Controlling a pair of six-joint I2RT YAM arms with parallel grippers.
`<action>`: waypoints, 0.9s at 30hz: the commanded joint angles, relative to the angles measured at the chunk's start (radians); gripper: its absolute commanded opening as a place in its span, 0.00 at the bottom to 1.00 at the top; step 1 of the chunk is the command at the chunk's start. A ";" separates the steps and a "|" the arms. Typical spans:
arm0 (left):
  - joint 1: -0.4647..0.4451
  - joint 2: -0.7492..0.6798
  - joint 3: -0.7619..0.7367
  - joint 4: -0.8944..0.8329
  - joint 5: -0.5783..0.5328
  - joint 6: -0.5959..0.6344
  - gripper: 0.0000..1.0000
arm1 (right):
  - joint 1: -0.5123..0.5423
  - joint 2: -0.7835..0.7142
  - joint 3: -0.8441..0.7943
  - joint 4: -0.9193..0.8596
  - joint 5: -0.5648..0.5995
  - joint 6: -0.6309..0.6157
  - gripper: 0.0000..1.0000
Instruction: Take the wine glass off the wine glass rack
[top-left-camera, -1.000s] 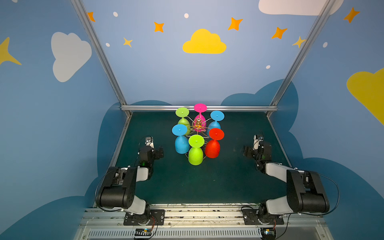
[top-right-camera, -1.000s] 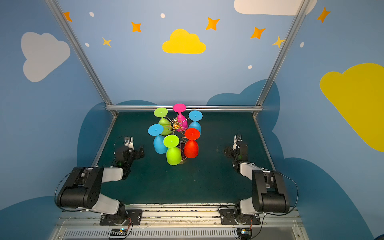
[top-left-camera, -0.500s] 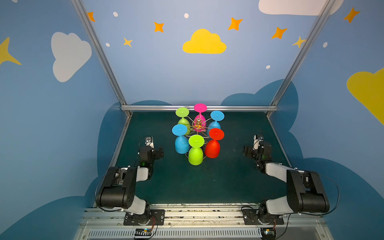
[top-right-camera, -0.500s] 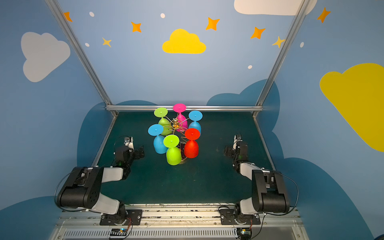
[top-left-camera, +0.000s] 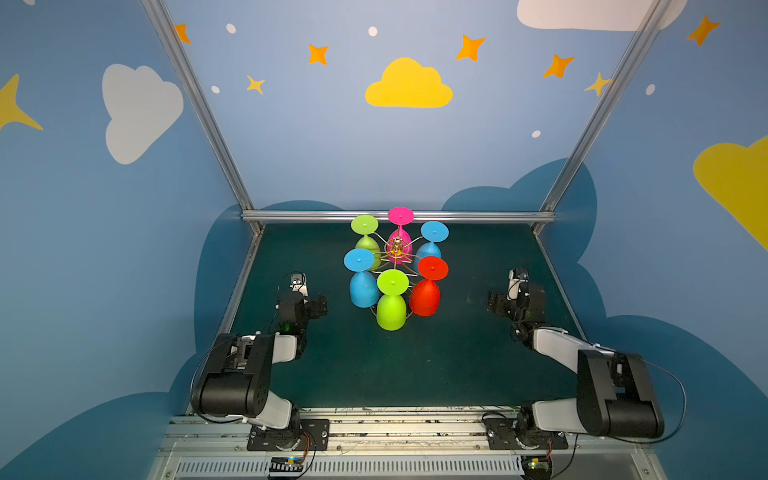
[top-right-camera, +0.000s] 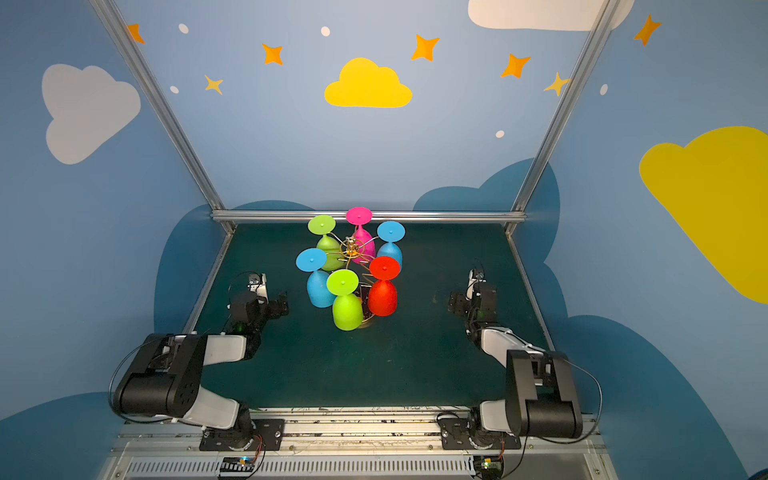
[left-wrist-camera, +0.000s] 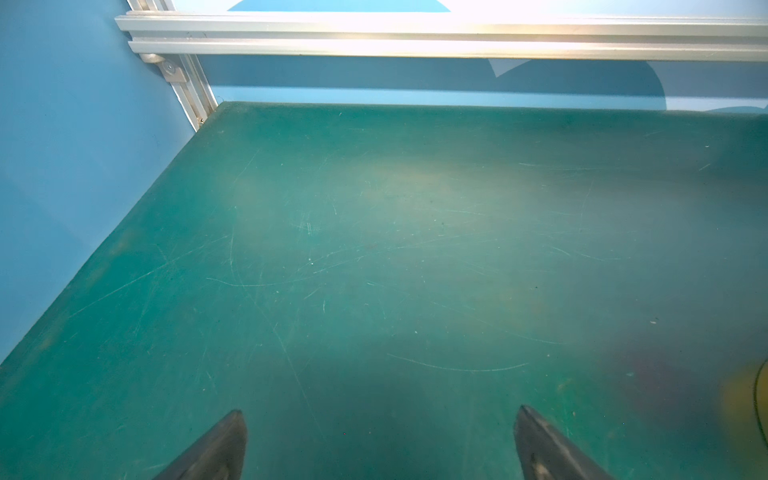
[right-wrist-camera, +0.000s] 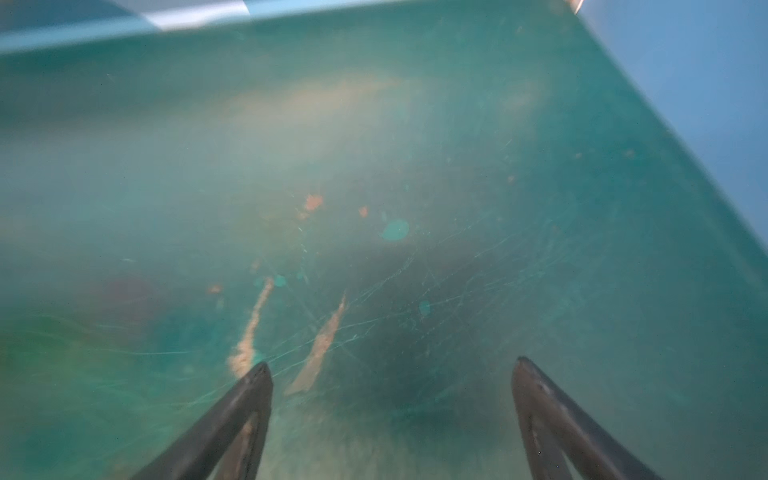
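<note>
In both top views the wine glass rack (top-left-camera: 395, 248) stands mid-table with six coloured wine glasses (top-left-camera: 391, 309) hanging bowl-down, between and well apart from the left gripper (top-left-camera: 305, 305) and the right gripper (top-left-camera: 513, 303). In the left wrist view the left jaws are spread wide over the bare green table (left-wrist-camera: 374, 249). The blurred right wrist view shows the right jaws equally wide.

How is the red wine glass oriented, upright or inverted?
Inverted: the red wine glass hangs on the rack bowl down, foot on top.
</note>
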 joint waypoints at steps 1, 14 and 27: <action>0.006 0.014 0.023 0.021 0.000 0.010 1.00 | 0.008 -0.136 0.043 -0.143 0.025 0.083 0.89; -0.014 -0.048 -0.022 0.098 -0.052 0.024 1.00 | -0.020 -0.685 -0.053 -0.242 -0.100 0.359 0.89; -0.069 -0.772 0.127 -0.552 -0.042 -0.435 1.00 | -0.016 -0.469 0.329 -0.593 -0.685 0.477 0.78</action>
